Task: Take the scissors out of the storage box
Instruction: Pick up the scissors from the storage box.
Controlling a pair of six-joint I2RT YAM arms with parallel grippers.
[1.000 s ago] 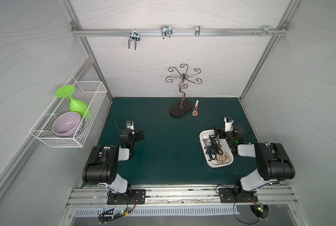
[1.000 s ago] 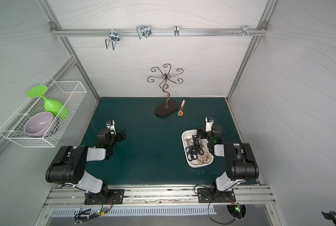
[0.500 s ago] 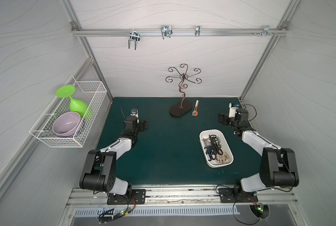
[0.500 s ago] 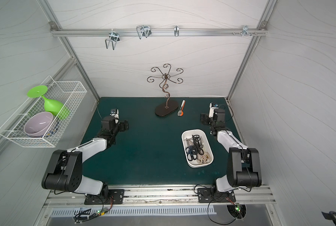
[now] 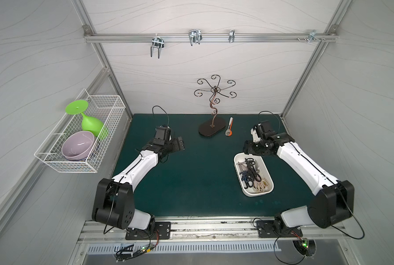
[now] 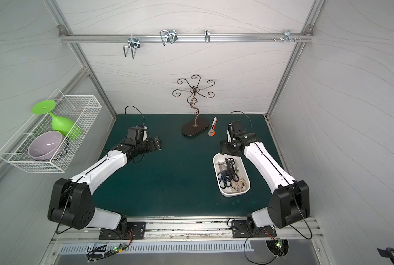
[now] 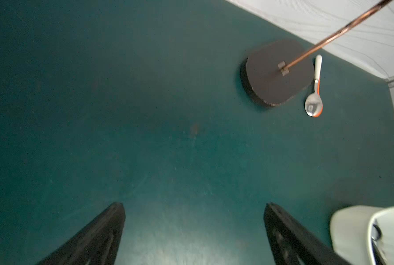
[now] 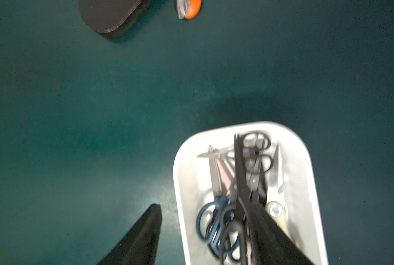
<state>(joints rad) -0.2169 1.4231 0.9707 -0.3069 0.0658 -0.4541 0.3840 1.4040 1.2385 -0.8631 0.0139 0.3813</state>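
Observation:
The white storage box (image 5: 237,171) (image 6: 215,171) lies on the green mat at the right. Several scissors (image 5: 251,175) (image 6: 229,175) are piled in it. The right wrist view shows a blue-handled pair (image 8: 211,220), a small black-handled pair (image 8: 258,146) and cream shears (image 8: 275,206). My right gripper (image 5: 251,150) (image 8: 197,204) hangs over the box's far end. Its jaws are partly apart and hold nothing; one finger is over the mat, the other over the scissors. My left gripper (image 5: 180,145) (image 7: 193,206) is wide open over bare mat at the left.
A metal jewellery stand on a dark oval base (image 5: 211,129) stands at the back, with a white-and-orange tool (image 5: 229,127) beside it. A wire basket (image 5: 109,128) on the left wall holds a green goblet and a purple bowl.
Both arms unfolded from beside their bases. The right gripper then swung from the back right corner to the box's far end, and its jaws narrowed. The left gripper drifted toward the middle.

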